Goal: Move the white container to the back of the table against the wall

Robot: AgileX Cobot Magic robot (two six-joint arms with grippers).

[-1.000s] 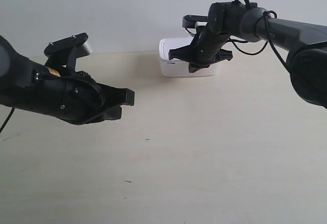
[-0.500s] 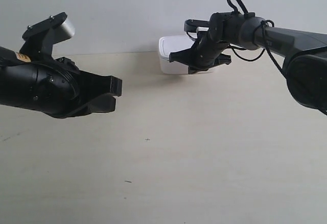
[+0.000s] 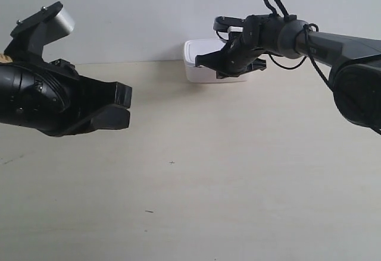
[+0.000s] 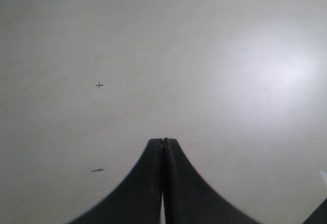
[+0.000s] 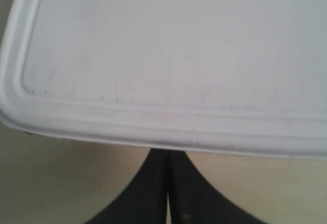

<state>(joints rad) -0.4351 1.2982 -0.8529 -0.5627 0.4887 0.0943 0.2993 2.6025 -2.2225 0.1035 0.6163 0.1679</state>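
White container (image 3: 201,66): on the table (image 3: 238,172), right at the foot of the wall (image 3: 137,11); lid on, flat and rimmed.
Right claw (image 5: 167,157): both fingers pressed together with no gap, holding nothing.
Container against right claw: the claw sits on the container's side away from the wall. In the right wrist view its joined tips run out of sight under the lid's rounded rim, so contact cannot be told.
Left claw (image 4: 163,142): fingers closed flat on each other, empty, hanging above bare table, farther from the wall than the container and well apart from it.
Cross mark (image 4: 99,85): small, dark, on the table, nearer the wall than the left claw.
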